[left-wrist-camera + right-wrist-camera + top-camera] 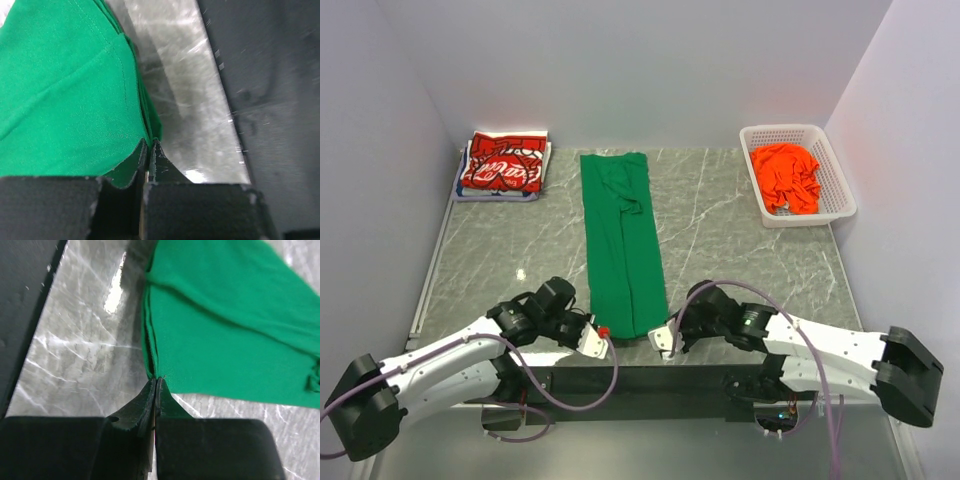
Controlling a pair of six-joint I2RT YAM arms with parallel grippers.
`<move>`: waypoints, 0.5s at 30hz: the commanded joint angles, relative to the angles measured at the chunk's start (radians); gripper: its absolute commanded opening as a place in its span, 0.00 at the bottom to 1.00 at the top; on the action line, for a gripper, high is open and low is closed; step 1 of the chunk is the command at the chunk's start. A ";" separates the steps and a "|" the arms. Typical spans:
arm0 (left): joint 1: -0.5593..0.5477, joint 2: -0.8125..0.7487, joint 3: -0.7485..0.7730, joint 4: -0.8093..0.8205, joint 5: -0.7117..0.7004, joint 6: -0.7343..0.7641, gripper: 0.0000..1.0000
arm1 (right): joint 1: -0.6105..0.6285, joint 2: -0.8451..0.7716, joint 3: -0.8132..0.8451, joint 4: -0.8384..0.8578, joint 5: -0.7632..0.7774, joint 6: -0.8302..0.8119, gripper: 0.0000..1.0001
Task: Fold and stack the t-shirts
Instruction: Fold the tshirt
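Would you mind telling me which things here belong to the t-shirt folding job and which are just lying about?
Job: green t-shirt, pinched at its near corners by the left gripper and right gripper; folded red t-shirt; orange t-shirt.
Lying about: white basket, holding the orange t-shirt; table.

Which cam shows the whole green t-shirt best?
Top external: the green t-shirt lies in full as a long folded strip. Left wrist and right wrist show only near corners, pinched by left fingers and right fingers.
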 commanded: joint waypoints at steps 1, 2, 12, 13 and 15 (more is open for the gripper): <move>-0.005 -0.030 0.074 -0.120 0.110 -0.081 0.01 | 0.014 -0.075 0.036 -0.054 -0.007 0.063 0.00; -0.004 -0.038 0.083 -0.117 0.105 -0.099 0.00 | 0.014 -0.072 0.039 -0.059 -0.004 0.069 0.00; 0.269 0.103 0.215 -0.169 0.174 0.046 0.01 | -0.157 0.049 0.151 -0.008 -0.047 -0.007 0.00; 0.288 0.127 0.250 -0.170 0.185 0.065 0.01 | -0.187 0.081 0.177 0.003 -0.056 -0.016 0.00; 0.340 0.199 0.283 -0.169 0.197 0.118 0.01 | -0.215 0.113 0.209 0.015 -0.064 -0.047 0.00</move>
